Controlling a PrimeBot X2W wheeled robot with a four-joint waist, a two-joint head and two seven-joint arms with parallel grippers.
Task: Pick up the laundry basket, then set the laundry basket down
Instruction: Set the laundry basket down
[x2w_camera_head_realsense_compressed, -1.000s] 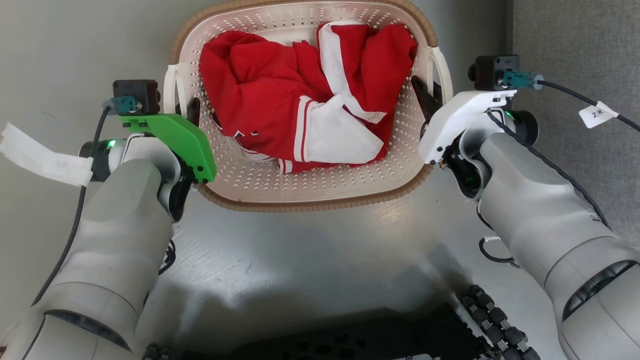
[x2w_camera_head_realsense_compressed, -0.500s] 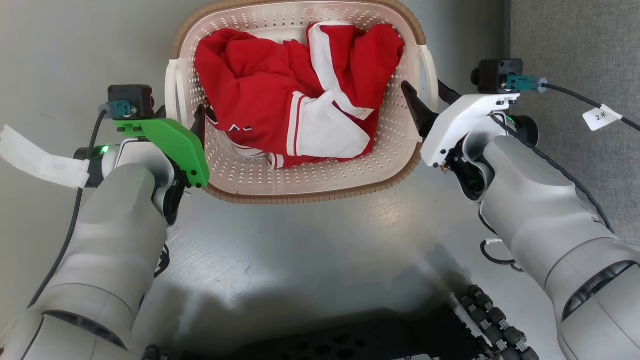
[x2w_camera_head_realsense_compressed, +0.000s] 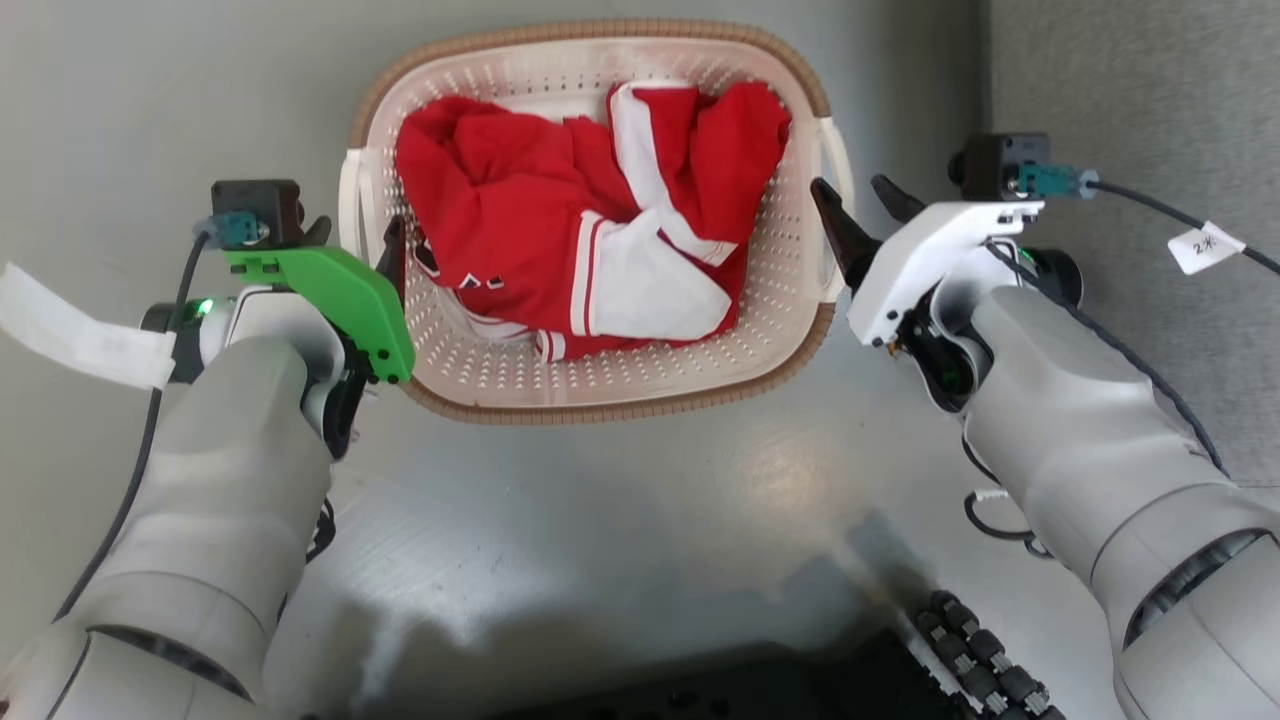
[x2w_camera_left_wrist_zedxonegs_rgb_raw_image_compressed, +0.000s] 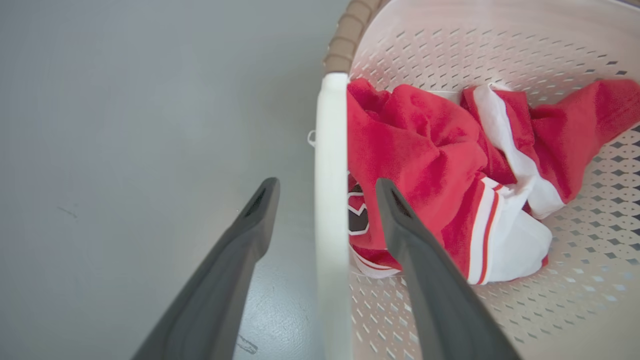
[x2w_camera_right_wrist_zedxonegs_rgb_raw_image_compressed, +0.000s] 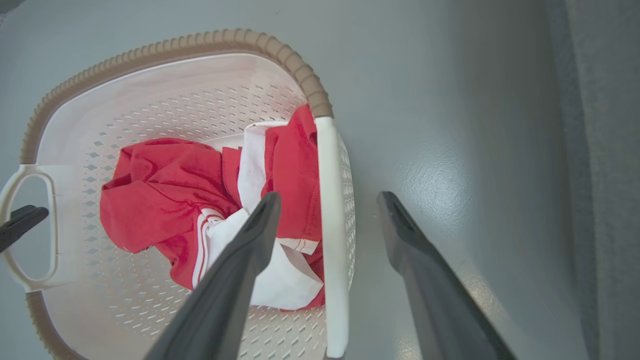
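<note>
I have the cream-white perforated plastic laundry basket (x2w_camera_head_realsense_compressed: 600, 405) with its brown woven-look rim sitting on the glossy grey floor (x2w_camera_head_realsense_compressed: 640, 520) at 12 o'clock in my head view, its whole outline inside the frame. A crumpled red and white fabric garment (x2w_camera_head_realsense_compressed: 560, 230) lies in it and hides much of the basket's bottom. A dark emblem on the cloth is partly folded under, and I cannot read it. The left tool (x2w_camera_head_realsense_compressed: 358, 232) is at the basket's 9 o'clock side, released, its two dark fingers spread to either side of the white left loop handle (x2w_camera_head_realsense_compressed: 350, 195). In the left wrist view that bar stands apart from both fingers and its lower end runs off the frame. The green housing (x2w_camera_head_realsense_compressed: 340, 290) on that arm covers the basket's 8 o'clock corner. The right tool (x2w_camera_head_realsense_compressed: 850, 190), at the 3 o'clock side, is likewise released and straddles the white right loop handle (x2w_camera_head_realsense_compressed: 838, 170), with a gap on each side in the right wrist view. At 9 o'clock in that view a dark fingertip (x2w_camera_right_wrist_zedxonegs_rgb_raw_image_compressed: 22, 222) of the left tool pokes in beside the far handle, the rest of it cut off. A raised grey fabric-covered piece at 3 o'clock runs out of frame.
</note>
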